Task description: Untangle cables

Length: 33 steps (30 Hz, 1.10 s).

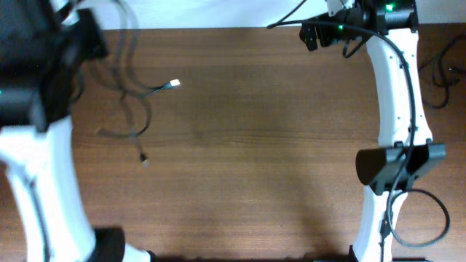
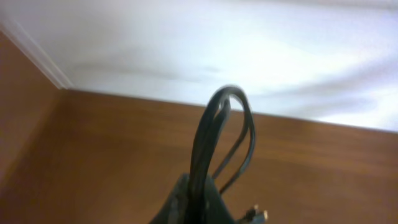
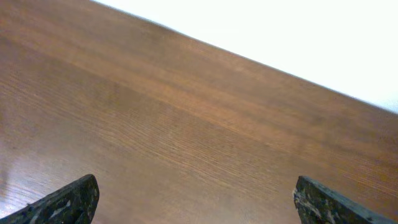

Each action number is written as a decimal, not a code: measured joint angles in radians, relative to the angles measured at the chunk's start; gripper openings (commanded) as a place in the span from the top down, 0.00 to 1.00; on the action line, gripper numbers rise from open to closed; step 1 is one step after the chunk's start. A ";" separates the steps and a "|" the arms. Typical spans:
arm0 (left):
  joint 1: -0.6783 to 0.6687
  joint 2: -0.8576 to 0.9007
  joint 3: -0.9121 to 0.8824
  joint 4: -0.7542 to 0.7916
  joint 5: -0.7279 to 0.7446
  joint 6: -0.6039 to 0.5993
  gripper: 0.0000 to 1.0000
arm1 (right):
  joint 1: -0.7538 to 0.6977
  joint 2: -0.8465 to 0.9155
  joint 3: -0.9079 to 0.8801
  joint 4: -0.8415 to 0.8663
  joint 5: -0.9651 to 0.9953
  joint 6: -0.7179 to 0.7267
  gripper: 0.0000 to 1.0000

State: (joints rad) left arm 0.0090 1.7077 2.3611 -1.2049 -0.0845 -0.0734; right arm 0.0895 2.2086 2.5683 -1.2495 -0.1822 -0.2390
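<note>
Black, thin flexible cables loop up from the left gripper, which clamps them. Strands dangle over the brown wooden table, apparently knotted. With the right gripper gaping idle, lifting alone may tighten the knot.

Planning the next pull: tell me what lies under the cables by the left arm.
The wooden table shows beneath the cables. The left arm covers their upper end and the table there.
</note>
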 measured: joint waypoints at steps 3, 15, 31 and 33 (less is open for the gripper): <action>-0.069 0.177 -0.002 0.128 0.146 -0.001 1.00 | -0.002 -0.098 0.000 0.000 0.081 0.014 0.01; -0.392 0.387 0.000 0.224 0.238 0.005 0.55 | -0.005 -0.167 0.001 -0.033 0.280 0.029 0.01; -0.328 0.181 0.156 0.161 -0.093 0.013 0.35 | 0.018 -0.066 -0.136 -0.030 0.150 0.556 0.09; -0.328 0.191 0.154 0.153 -0.106 0.013 0.34 | 0.043 -0.049 -0.241 -0.026 0.150 0.752 0.19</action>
State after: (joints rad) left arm -0.3195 1.8984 2.5156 -1.0515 -0.1905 -0.0605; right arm 0.1322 2.1593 2.3276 -1.2751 -0.0322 0.5129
